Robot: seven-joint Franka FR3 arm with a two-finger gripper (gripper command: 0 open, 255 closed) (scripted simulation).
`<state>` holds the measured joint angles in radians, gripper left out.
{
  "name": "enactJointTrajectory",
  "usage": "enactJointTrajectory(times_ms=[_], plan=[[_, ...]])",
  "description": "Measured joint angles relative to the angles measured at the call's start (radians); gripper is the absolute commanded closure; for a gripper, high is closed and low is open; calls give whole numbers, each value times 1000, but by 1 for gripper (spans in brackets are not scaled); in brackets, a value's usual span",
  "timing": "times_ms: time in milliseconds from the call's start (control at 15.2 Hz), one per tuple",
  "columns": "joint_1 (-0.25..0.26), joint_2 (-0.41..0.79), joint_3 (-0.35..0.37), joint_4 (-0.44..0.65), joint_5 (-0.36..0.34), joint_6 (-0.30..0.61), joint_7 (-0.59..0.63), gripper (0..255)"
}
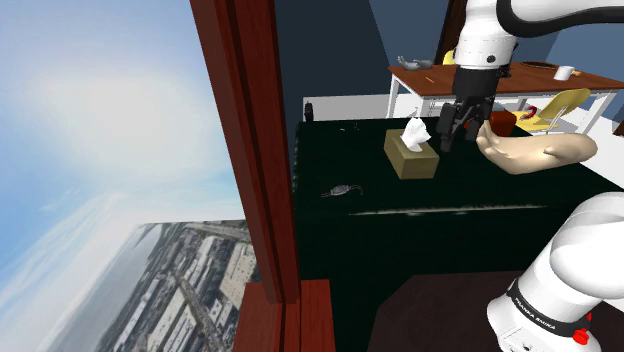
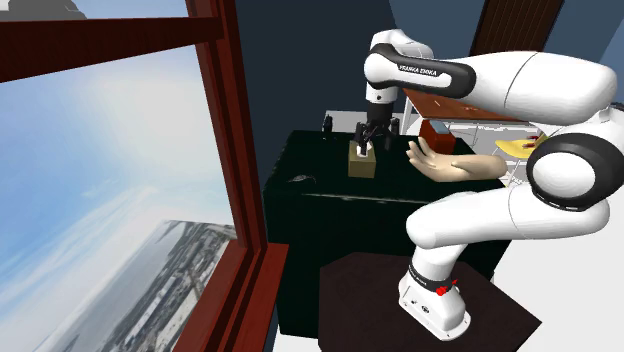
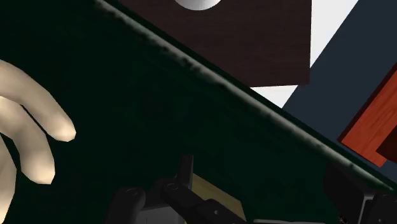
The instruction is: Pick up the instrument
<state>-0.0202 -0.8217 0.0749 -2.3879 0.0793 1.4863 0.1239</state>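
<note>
On the dark worktop (image 1: 450, 195) beside the red-framed window (image 1: 245, 150), the small grey instrument (image 1: 343, 190) is being left untouched, well apart from the claw (image 1: 455, 143), which is being held wide and empty near the tissue box (image 1: 411, 155), so the whole pickup is judged outstanding.

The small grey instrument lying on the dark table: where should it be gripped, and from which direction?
Probably grip the small grey instrument at its thicker grey middle, across its narrow width, coming straight down from above. It lies flat and low on the dark table, so its sides offer little hold, and its ends look thin.
</note>
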Motion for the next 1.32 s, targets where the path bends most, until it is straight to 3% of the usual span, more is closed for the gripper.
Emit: enactJointTrajectory(times_ms=[198,594,1320], plan=[[8,43,26,15,4,23,11,0],[38,257,146,107,-2,113,71,0],[81,697,342,381,-142,175,222,0]])
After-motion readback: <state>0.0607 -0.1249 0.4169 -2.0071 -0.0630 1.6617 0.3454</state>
